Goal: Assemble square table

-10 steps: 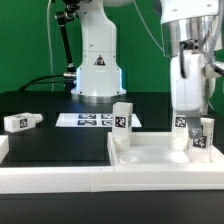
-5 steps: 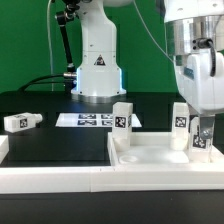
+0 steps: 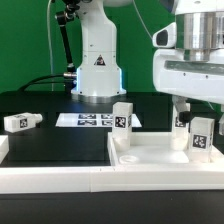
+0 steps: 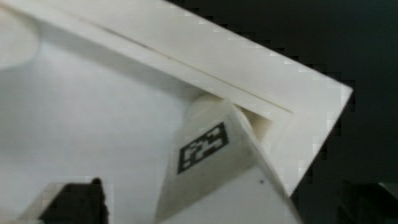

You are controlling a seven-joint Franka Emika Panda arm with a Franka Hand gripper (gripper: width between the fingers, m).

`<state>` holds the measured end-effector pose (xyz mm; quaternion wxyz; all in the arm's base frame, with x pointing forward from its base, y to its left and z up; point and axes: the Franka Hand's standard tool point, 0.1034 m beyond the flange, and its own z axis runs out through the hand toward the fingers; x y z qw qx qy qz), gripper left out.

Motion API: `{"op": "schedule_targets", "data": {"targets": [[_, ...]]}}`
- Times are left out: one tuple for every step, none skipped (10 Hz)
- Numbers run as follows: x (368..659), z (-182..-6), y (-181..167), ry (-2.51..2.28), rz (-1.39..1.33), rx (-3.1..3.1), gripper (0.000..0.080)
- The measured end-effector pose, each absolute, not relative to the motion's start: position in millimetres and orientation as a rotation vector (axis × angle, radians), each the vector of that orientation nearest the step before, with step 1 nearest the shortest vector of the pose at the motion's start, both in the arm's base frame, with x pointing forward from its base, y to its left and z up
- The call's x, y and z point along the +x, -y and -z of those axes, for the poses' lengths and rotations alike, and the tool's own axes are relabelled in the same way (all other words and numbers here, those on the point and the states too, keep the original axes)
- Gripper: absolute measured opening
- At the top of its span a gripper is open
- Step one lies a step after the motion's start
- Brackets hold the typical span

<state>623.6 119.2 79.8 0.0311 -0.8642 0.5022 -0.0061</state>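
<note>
Nearest me the rail (image 3: 60, 178) edges the work surface, and just behind it the slab (image 3: 160, 155) lies flat with three legs standing on it, one (image 3: 122, 121) near the middle, two (image 3: 201, 136) at the exterior view's right. My gripper (image 3: 190, 108) hangs above one of those right legs, jaws wide apart and holding nothing. Farther back lie a loose leg (image 3: 20, 121) and the marker board (image 3: 88, 120); legs look light, stiff, slick plastic, so I'd pinch flat sides mid-height.

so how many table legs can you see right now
4: one leg lying at the exterior view's left, one upright on the tabletop, one upright under the gripper, one upright beside it. More may be hidden.
</note>
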Motion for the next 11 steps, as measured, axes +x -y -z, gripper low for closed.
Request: {"op": "schedule_targets", "data": {"targets": [[624.1, -79.7, -118.0, -1.43, 0.025, -2.727, 0.0649], [624.2, -79.9, -118.5, -1.385, 0.028, -2.752, 0.0649], [624.5, -80.2, -118.1, -1.256, 0.038, -2.823, 0.0649], [624.4, -80.3, -118.8, -1.16, 0.043, -2.869, 0.0649], [624.5, -80.3, -117.7, -1.038, 0.051, -2.927, 0.0649], [624.8, -80.3, -115.7, -0.921, 0.057, -2.973, 0.0649], [625.5, -80.3, -113.7, -0.843, 0.063, -2.997, 0.0646], [625.5, -80.3, -113.5, -0.835, 0.064, -2.999, 0.0646], [625.5, -80.3, -113.4, -0.839, 0.064, -2.998, 0.0444], [625.7, -80.4, -113.4, -0.839, 0.065, -2.998, 0.0294], [625.7, -80.3, -113.3, -0.86, 0.064, -2.991, 0.0294]]}}
